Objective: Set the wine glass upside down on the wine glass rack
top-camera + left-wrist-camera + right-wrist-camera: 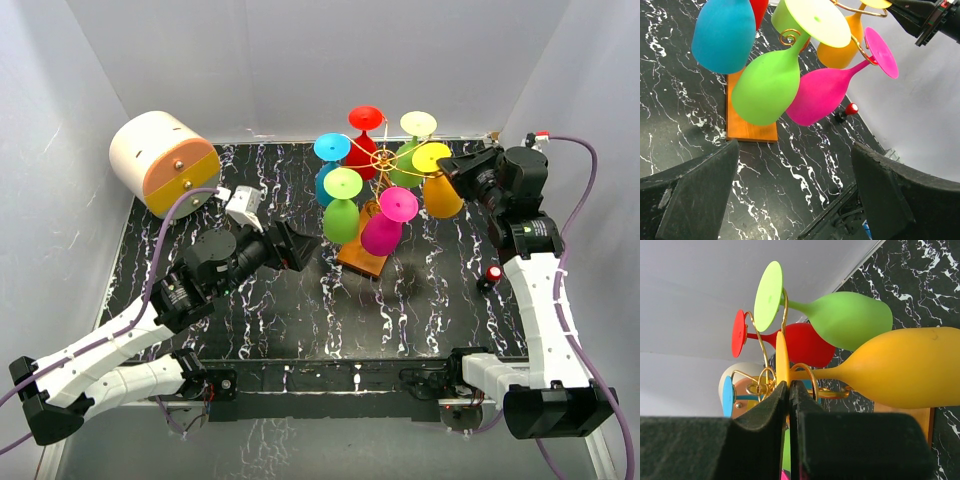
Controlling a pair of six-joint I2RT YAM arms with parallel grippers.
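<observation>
The gold wire wine glass rack (pixel 383 160) stands on its orange-brown base (pixel 362 258) at the table's middle back. Several coloured glasses hang upside down from it. My right gripper (pixel 452 170) is shut on the foot disc (pixel 781 357) of the yellow-orange wine glass (pixel 900 370). Its stem lies in a gold wire loop (pixel 812 377) and the bowl hangs down at the rack's right side (pixel 442 195). My left gripper (pixel 300 245) is open and empty, just left of the rack, facing the light green (pixel 767 87) and magenta (pixel 825 95) glasses.
A cream-and-orange cylinder (pixel 165 160) lies at the back left. A small red-topped object (pixel 493 272) sits on the black marbled table (pixel 300 320) by the right arm. White walls close in the back and both sides.
</observation>
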